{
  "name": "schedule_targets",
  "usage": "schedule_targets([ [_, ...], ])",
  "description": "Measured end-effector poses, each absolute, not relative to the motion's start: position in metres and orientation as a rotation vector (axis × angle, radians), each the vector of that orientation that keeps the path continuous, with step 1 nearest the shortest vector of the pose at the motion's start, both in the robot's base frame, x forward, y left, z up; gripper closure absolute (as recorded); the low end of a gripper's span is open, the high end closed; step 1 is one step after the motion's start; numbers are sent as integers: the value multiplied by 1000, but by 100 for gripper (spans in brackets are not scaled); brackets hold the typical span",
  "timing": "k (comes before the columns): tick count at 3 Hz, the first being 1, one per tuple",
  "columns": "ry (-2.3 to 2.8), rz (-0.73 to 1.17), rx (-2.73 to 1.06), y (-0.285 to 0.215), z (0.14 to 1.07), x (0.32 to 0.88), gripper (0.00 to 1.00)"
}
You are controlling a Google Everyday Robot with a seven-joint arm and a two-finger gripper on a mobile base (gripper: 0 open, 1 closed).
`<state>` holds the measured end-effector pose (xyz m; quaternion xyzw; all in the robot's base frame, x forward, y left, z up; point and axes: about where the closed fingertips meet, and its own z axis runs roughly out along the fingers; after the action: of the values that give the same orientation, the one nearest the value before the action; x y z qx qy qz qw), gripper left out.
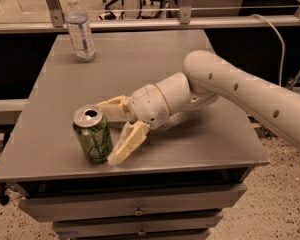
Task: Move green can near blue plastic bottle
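The green can [93, 134] stands upright near the front left of the grey table [140, 69], its silver top with the opening facing up. The blue plastic bottle [80, 30] stands upright at the table's far left, with a white cap and pale label, well apart from the can. My gripper [109, 132] is open, low over the table just right of the can. One finger [112, 106] reaches behind the can's top, the other finger [127, 144] lies by its front right side. The can sits partly between them.
The table's front edge lies just below the can, with drawers [137, 209] under it. A metal rail [190, 21] runs behind the table. A cable [277, 39] hangs at the right. Office chairs show in the far background.
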<state>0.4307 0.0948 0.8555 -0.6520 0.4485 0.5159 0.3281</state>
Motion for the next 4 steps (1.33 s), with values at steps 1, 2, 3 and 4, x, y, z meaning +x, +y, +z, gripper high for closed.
schedule_targets([
  [1,1160,1363,-1695,96,860,431,39],
  [2,1152,1348,-1679,88,872,430,63],
  [3,1177,1279,-1645,62,886,436,86],
  [4,1242,1132,-1608,14,903,456,100],
])
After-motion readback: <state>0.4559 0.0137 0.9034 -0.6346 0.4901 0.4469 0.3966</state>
